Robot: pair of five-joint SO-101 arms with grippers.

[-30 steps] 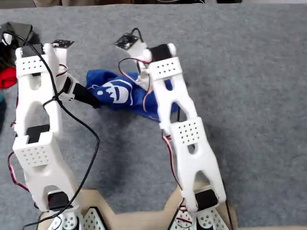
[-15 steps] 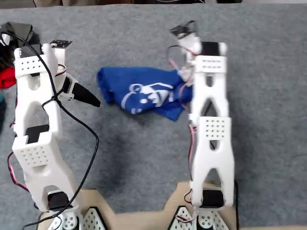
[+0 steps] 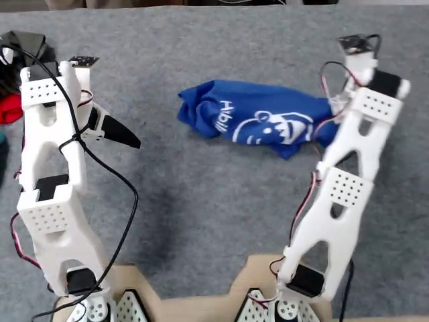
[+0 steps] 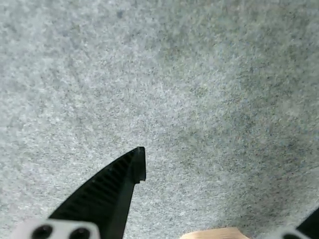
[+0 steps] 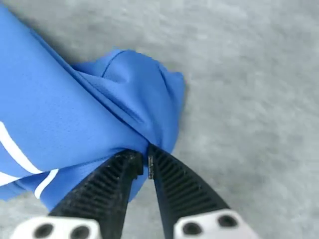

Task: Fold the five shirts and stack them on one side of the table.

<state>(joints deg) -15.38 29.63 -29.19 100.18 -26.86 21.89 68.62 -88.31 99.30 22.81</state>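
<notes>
Grey felt table [image 3: 201, 221] takes up most of the high view. Left arm [image 3: 50, 168] stands along the table's left side, white, with a black cable looped over it. Right arm [image 3: 342, 194] stands on the right side, leaning out toward the right edge.

Blue shirt [image 3: 258, 121] lies bunched in a long roll on the felt, between the two arms and nearer the right one, white print facing up. Its right end goes under the right arm's wrist. Well apart from the left arm.

Garment heap [image 3: 17, 74], dark and red, sits at the far left edge, partly cut off.

Right gripper [image 5: 149, 152] is clenched on a gathered fold of the blue shirt, black ribbed fingers [image 5: 112, 184] pinching cloth between them.

Left gripper [image 3: 110, 127] is released, jaws spread wide, holding nothing; one black finger [image 4: 112, 189] hangs over bare felt.
</notes>
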